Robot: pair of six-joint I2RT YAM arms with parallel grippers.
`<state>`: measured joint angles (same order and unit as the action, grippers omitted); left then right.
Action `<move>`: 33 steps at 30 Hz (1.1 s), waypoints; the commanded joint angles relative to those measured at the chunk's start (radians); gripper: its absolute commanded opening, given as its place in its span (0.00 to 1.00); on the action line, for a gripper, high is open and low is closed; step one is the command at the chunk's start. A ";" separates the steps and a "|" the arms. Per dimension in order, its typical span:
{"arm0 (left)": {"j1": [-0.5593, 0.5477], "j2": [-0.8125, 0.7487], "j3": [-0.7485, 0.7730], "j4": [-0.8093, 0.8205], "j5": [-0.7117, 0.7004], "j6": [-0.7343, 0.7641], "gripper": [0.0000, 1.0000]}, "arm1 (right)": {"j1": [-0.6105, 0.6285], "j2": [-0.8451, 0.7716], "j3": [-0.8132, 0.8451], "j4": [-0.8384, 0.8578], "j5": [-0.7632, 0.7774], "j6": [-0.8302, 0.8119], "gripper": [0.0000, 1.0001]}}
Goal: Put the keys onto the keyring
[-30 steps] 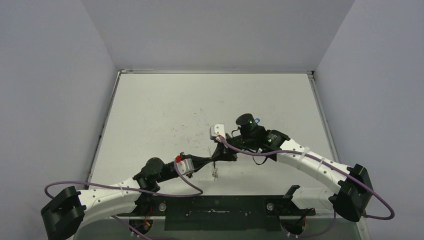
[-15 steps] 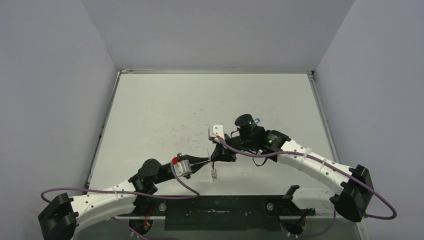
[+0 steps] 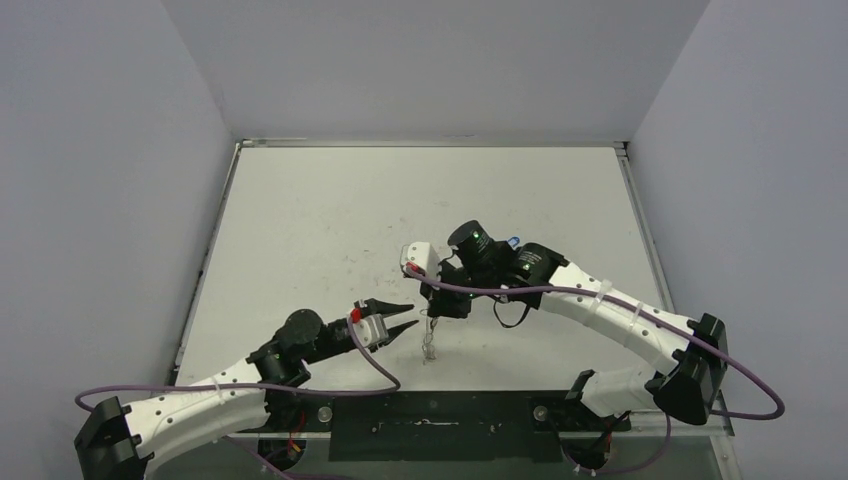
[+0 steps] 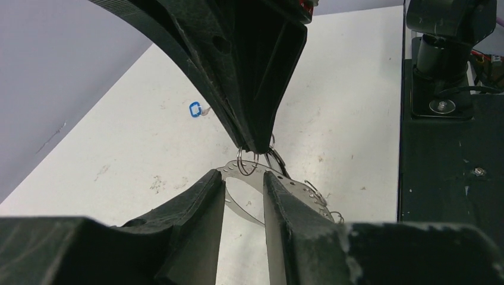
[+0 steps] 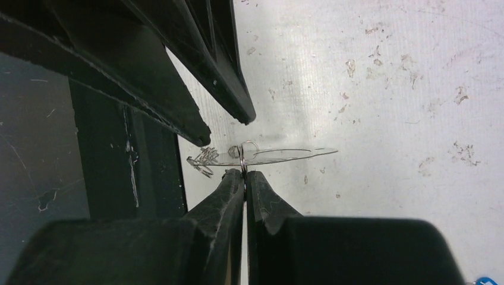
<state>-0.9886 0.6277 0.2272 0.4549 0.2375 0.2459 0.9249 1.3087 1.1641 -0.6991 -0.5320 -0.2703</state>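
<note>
The keyring (image 4: 295, 189), a pale grey translucent plate with wire loops on its rim, hangs above the table. My right gripper (image 5: 244, 172) is shut on one of those loops (image 4: 246, 162); in the right wrist view the keyring (image 5: 285, 153) shows edge-on. My left gripper (image 4: 243, 178) is open just short of the plate, its fingers (image 4: 205, 199) holding nothing. In the top view the left gripper (image 3: 411, 314) sits left of the right gripper (image 3: 432, 310) and the keyring (image 3: 429, 345). A blue-headed key (image 4: 195, 110) lies on the table behind the right arm. A dark oval piece (image 4: 277, 161) hangs beside the loop; I cannot tell what it is.
The black mounting plate (image 3: 430, 425) runs along the table's near edge, close under the hanging ring. Purple cables (image 3: 370, 355) loop off both arms. Grey walls enclose the scuffed white table (image 3: 330, 220) on three sides.
The left gripper has opened and stayed about where it was, just short of the ring. The right gripper has turned a little in place with the keyring still hanging from it.
</note>
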 commanded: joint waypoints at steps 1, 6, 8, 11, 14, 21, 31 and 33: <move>-0.001 0.033 0.076 -0.046 -0.005 0.020 0.29 | 0.033 0.035 0.092 -0.074 0.082 0.032 0.00; -0.001 0.089 0.103 -0.052 0.002 0.031 0.33 | 0.060 0.060 0.122 -0.088 0.086 0.039 0.00; -0.001 0.108 0.110 -0.049 0.008 0.034 0.33 | 0.068 0.067 0.125 -0.088 0.092 0.040 0.00; 0.000 0.133 0.120 -0.047 0.022 0.039 0.30 | 0.072 0.070 0.128 -0.088 0.098 0.039 0.00; 0.001 0.148 0.128 -0.046 0.040 0.044 0.23 | 0.076 0.070 0.127 -0.084 0.100 0.037 0.00; 0.000 0.153 0.125 -0.044 0.059 0.040 0.00 | 0.079 0.071 0.130 -0.076 0.112 0.036 0.00; 0.001 0.101 0.075 -0.008 0.030 0.016 0.00 | 0.069 0.020 0.077 0.001 0.120 0.037 0.22; 0.000 0.089 0.053 0.028 0.019 0.003 0.00 | 0.055 -0.013 0.039 0.046 0.105 0.025 0.26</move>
<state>-0.9867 0.7483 0.3080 0.4053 0.2668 0.2714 0.9955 1.3678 1.2465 -0.7654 -0.4221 -0.2436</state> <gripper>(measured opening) 0.011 0.230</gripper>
